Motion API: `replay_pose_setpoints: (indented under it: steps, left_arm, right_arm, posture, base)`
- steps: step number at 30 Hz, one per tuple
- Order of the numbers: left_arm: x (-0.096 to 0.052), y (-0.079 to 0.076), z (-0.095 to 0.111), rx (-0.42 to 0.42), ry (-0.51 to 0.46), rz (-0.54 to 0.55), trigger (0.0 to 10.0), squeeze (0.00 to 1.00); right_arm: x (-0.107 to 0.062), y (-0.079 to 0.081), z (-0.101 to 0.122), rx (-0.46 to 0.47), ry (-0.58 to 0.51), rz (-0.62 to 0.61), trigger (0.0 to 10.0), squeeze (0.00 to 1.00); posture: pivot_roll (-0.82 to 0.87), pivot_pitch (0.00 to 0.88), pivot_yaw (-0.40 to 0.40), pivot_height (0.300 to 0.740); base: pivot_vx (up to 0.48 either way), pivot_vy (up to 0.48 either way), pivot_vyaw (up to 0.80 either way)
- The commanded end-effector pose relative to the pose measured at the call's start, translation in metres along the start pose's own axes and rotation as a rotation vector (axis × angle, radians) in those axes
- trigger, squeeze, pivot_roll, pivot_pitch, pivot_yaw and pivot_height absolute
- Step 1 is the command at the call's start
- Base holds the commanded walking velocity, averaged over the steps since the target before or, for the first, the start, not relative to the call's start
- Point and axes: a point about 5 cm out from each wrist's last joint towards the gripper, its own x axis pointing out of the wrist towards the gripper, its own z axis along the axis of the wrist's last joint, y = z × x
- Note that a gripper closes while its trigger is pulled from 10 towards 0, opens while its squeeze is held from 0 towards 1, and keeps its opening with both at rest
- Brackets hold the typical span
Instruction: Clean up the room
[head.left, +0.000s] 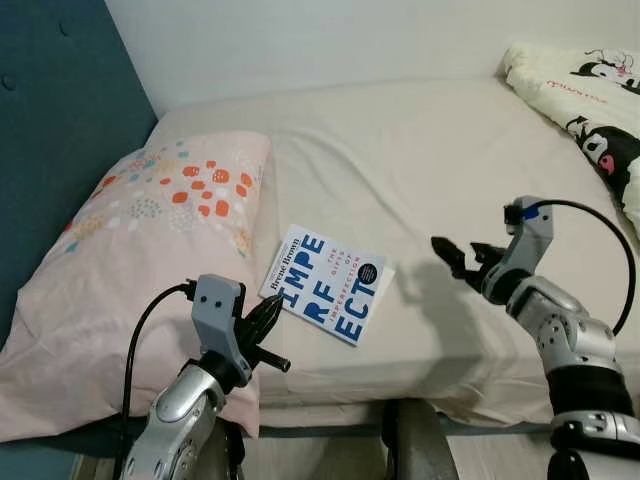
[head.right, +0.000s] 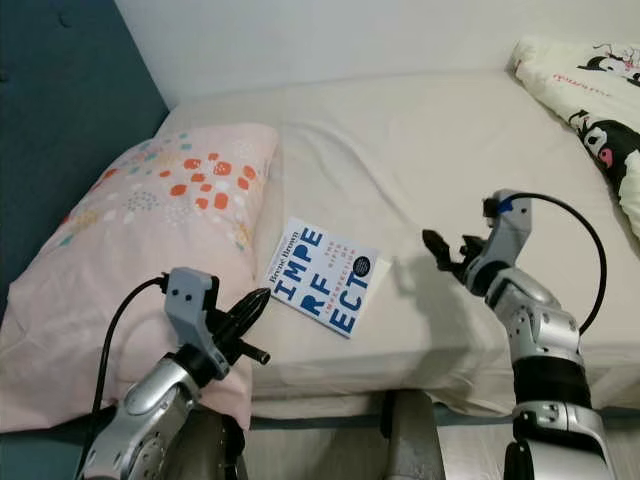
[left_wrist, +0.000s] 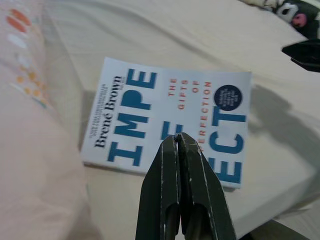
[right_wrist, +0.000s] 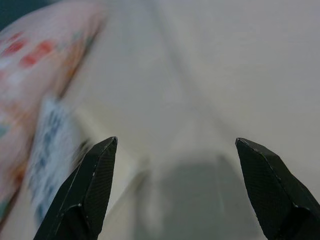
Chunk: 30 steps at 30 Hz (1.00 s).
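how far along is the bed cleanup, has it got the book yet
Early. Nothing looks tidied: the book lies flat on the bed beside the pillow. Left gripper, shut and empty, sits by its spine; right gripper hovers open to its right. Grasping and putting it away remain.

head eyes: down at bed (head.left: 420, 150) | wrists: close, both share book (left_wrist: 170, 120)

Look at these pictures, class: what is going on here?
A humanoid robot stands at a bed where a white and blue book lies flat beside a pink patterned pillow. Its left gripper, fingers shut, hovers just short of the book's near corner. The right gripper, fingers open, hangs over the sheet on the book's other side. Nothing is held yet.
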Motion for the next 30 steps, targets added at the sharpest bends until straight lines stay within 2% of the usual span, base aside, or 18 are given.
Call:
replay_pose_setpoints:
  steps: [1,2,3,4,5,10,13,14,17,21,27,28,29,30]
  left_arm:
    - [-0.004,0.000,-0.002,0.013,0.008,0.023,0.0,0.00]
    - [-0.004,-0.001,-0.001,0.014,0.007,0.025,0.0,0.00]
    - [-0.004,0.000,-0.001,0.012,0.003,0.033,0.0,0.00]
    - [-0.004,0.000,0.000,0.011,0.001,0.039,0.0,0.00]
    - [-0.004,0.001,0.000,0.025,0.000,0.049,0.0,0.00]
    - [-0.005,0.001,0.001,0.026,0.001,0.052,0.0,0.00]
    - [-0.006,0.003,0.000,0.033,0.007,0.064,0.0,0.00]
    - [-0.007,0.004,-0.001,0.039,0.012,0.076,0.0,0.00]
    - [-0.008,0.005,-0.001,0.042,0.014,0.080,0.0,0.00]
    - [-0.009,0.006,-0.001,0.052,0.019,0.090,0.7,0.00]
    - [-0.010,0.010,0.001,0.071,0.011,0.133,1.0,0.00]
    - [-0.010,0.011,0.001,0.075,0.009,0.140,1.6,0.00]
    - [-0.010,0.011,0.001,0.075,0.009,0.140,1.6,0.00]
    - [-0.010,0.011,0.001,0.075,0.006,0.145,1.7,0.00]
  right_arm:
    - [0.002,0.012,-0.016,-0.007,0.071,0.092,10.0,1.00]
    - [0.002,0.015,-0.020,-0.012,0.086,0.112,10.0,1.00]
    - [0.003,0.021,-0.024,-0.017,0.098,0.142,10.0,0.60]
    - [0.004,0.024,-0.027,-0.018,0.105,0.162,10.0,0.60]
    - [0.006,0.032,-0.035,-0.028,0.130,0.207,10.0,0.00]
    - [0.008,0.037,-0.038,-0.030,0.147,0.228,10.0,0.00]
    - [0.016,0.044,-0.051,-0.028,0.190,0.248,10.0,0.00]
    - [0.023,0.049,-0.060,-0.004,0.215,0.262,10.0,0.00]
    - [0.026,0.051,-0.065,0.001,0.232,0.260,10.0,0.00]
    - [0.031,0.055,-0.080,0.003,0.298,0.262,10.0,0.00]
    - [0.039,0.065,-0.084,0.027,0.291,0.293,10.0,0.00]
    - [0.040,0.067,-0.083,0.034,0.281,0.299,8.9,0.00]
    - [0.040,0.067,-0.083,0.034,0.281,0.299,8.9,0.00]
    - [0.041,0.067,-0.082,0.041,0.272,0.297,7.9,0.00]
  posture:
    - [-0.05,0.212,0.021,0.560]
    - [-0.05,0.212,0.021,0.560]
    - [-0.05,0.212,0.020,0.560]
    - [-0.05,0.212,0.020,0.560]
    - [-0.05,0.211,0.020,0.560]
    - [-0.05,0.211,0.020,0.560]
    - [-0.05,0.223,0.012,0.560]
    - [-0.05,0.229,0.011,0.560]
    - [-0.04,0.234,0.010,0.560]
    - [-0.04,0.240,0.004,0.560]
    - [-0.03,0.245,-0.002,0.560]
    - [-0.03,0.248,-0.004,0.560]
    - [-0.03,0.248,-0.004,0.560]
    - [-0.03,0.249,-0.005,0.560]
  base:
    - [0.000,0.000,0.00]
    - [0.000,0.000,0.00]
    - [0.000,0.000,0.00]
    - [0.000,0.000,0.00]
    - [0.000,0.000,0.00]
    - [0.000,0.000,0.00]
    - [0.000,0.000,0.00]
    - [0.000,0.000,0.00]
    - [0.000,0.000,0.00]
    - [0.000,0.000,0.00]
    - [0.000,0.000,0.00]
    - [0.000,0.000,0.00]
    - [0.000,0.000,0.00]
    - [0.000,0.000,0.00]
